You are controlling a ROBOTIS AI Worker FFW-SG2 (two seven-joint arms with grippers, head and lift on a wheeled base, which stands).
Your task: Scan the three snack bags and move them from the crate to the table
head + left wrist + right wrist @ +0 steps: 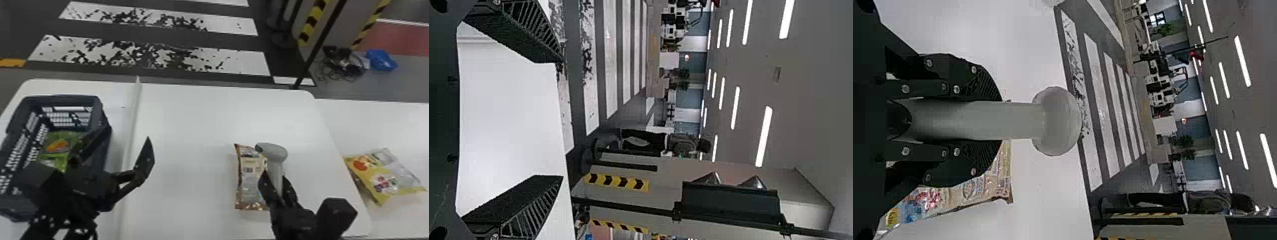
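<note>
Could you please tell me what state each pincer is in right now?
Left pincer: open, with nothing between its fingers.
Right pincer: closed, holding the grey, round-headed plastic scanner.

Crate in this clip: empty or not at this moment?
Not empty. In the head view, a green snack bag with an orange patch lies inside the crate.

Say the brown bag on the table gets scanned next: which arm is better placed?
The right, I'd judge: its gripper is closed on the scanner, right by the brown bag. The left gripper is open and empty, over by the crate.
</note>
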